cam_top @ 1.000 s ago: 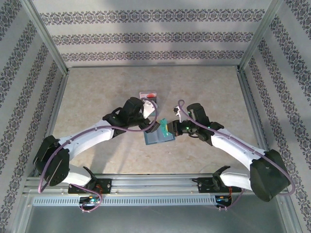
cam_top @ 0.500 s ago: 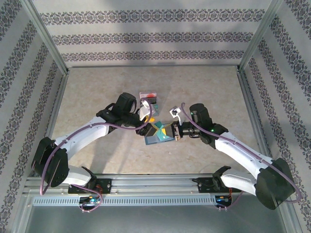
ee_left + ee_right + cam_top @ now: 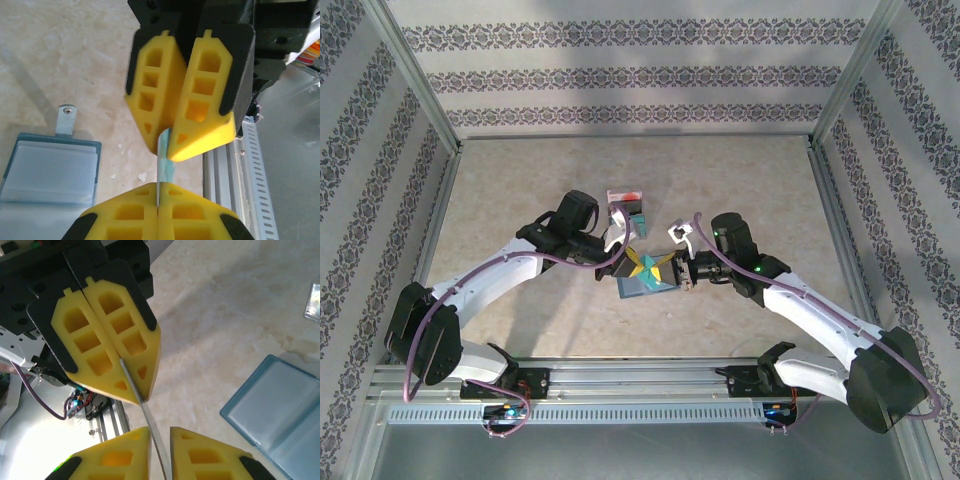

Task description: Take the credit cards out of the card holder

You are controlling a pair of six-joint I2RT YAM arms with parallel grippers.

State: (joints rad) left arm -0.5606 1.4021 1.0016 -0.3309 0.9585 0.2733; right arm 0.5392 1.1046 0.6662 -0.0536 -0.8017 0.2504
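Left claw (image 3: pixel 158 200): shut on one edge of a teal-green credit card (image 3: pixel 163 160), held edge-on above the bench (image 3: pixel 520 180). Right claw (image 3: pixel 160 440): narrowly parted around the same card's opposite edge, with a gap beside it. Card holder (image 3: pixel 645 287): slate-blue, lying open and flat near the bench's middle, just beneath both claws. Red-and-white credit card (image 3: pixel 625 198): on the bench just beyond, toward the far edge.

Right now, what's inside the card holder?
The card holder lies open; the clear pockets in view look empty. From above, the teal card in the left gripper covers its far edge, so that part is unknown.
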